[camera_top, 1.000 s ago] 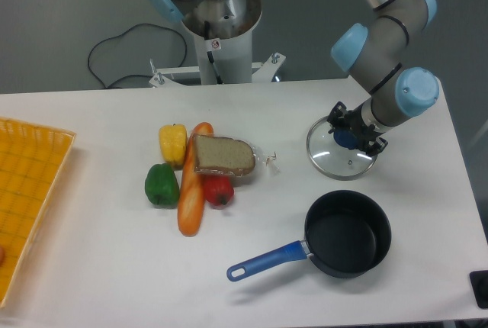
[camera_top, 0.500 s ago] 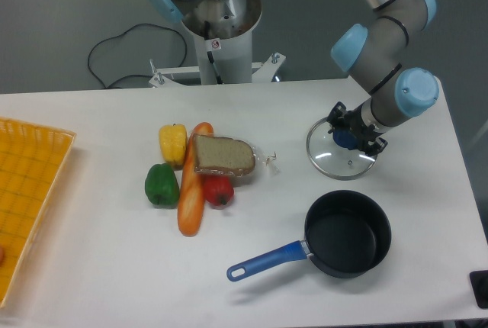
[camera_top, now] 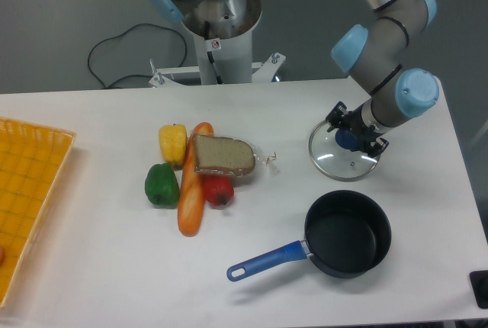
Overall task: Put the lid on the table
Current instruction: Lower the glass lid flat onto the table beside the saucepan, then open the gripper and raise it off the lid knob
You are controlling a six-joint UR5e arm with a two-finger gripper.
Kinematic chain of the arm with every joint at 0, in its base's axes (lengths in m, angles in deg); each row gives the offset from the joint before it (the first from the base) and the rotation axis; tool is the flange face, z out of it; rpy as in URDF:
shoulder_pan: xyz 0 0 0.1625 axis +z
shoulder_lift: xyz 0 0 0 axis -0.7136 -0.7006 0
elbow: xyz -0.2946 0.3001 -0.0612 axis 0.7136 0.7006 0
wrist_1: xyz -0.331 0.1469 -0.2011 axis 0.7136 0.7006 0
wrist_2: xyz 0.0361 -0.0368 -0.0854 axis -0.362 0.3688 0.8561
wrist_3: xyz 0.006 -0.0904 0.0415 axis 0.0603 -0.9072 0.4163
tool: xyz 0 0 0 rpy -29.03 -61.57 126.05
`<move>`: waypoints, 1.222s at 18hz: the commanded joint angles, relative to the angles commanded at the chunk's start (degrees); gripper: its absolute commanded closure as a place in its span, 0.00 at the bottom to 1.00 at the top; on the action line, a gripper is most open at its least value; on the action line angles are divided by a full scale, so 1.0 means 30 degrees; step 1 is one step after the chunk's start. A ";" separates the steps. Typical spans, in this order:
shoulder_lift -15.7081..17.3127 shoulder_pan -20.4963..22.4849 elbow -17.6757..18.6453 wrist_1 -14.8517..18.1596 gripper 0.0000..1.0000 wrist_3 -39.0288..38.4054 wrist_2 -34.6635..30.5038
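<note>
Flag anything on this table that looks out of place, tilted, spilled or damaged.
Nothing stands out. The lid sits beside the saucepan rather than on it, with the claw at its blue knob; whether it lies fully flat cannot be told. The vegetables and bread are bunched together, unspilled.

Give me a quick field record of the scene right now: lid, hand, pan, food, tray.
lid: glass lid with a blue knob, low at the white table, behind the pan; contact with the tabletop cannot be told
hand: hand at the lid's knob; open or shut unclear
pan: black saucepan, uncovered, blue handle pointing left
food: yellow pepper, green pepper, red pepper, baguette, bread slice, clustered left of centre
tray: yellow mesh tray at the left edge
</note>
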 joint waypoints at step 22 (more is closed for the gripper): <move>0.1522 -0.0966 -0.3369 0.0293 0.00 -0.0088 -0.0410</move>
